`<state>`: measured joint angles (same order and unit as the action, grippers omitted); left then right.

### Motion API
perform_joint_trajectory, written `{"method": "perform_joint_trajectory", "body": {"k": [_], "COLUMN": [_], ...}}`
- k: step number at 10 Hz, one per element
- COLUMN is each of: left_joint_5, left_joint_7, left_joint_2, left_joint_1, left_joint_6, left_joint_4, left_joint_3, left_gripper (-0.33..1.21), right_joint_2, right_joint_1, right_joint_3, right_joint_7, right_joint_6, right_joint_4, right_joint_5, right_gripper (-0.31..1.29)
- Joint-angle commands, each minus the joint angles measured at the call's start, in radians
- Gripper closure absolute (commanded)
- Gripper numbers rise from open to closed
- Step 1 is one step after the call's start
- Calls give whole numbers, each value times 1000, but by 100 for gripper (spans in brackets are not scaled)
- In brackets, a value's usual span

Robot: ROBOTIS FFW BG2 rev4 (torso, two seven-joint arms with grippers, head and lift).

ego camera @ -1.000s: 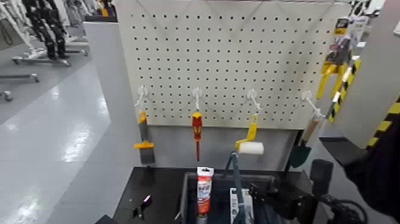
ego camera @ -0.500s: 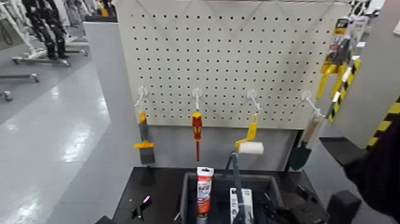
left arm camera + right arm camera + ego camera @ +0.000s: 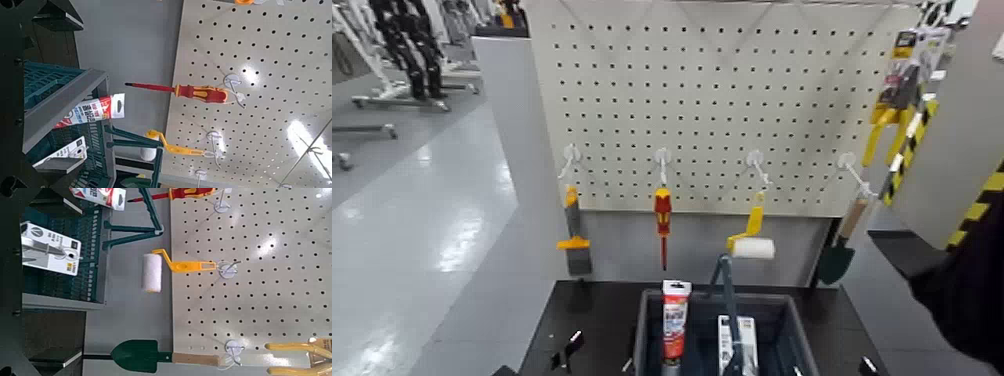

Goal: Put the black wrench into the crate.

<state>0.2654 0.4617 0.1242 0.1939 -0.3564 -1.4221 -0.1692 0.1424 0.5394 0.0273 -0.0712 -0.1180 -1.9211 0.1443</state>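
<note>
The crate [image 3: 787, 335] is a dark grey bin at the near edge of the black table, below the pegboard. It also shows in the left wrist view [image 3: 74, 90] and the right wrist view [image 3: 59, 298]. The dark fingers of my left gripper show in the head view left of the crate, apart from it. My right gripper is outside the head view. Only dark parts of my left gripper [image 3: 11, 86] and my right gripper [image 3: 9, 282] show along one edge of their own wrist views, held back from the crate.
The crate holds a red-and-white tube [image 3: 675, 318] and a white box [image 3: 735, 345]. On the pegboard [image 3: 732, 90] hang a scraper [image 3: 573, 240], a red-and-yellow screwdriver [image 3: 662, 222], a paint roller [image 3: 752, 243] and a green trowel [image 3: 837, 258].
My right arm, which was over the crate's right side, has pulled back towards me and dropped out of the head view. The tools and the crate have not moved.
</note>
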Motion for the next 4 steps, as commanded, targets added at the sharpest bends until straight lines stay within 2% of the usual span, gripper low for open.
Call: {"method": "perform_joint_trajectory", "body": {"k": [1,4], "left_joint_5": [0,0], "left_joint_7": [0,2], "left_joint_2": [0,-1], "left_joint_1": [2,2], "left_joint_6": [-1,1], "left_joint_4": [-1,-1], "left_joint_3": [2,4], "left_gripper": [10,10], "right_joint_2": [-1,3], "right_joint_1": [22,25], "right_joint_3": [25,40], "right_joint_7": [1,25], "right_joint_6": [-43,-51], "right_joint_4": [-6,-6], "right_joint_5": [-28,-32], "right_gripper": [7,7]}}
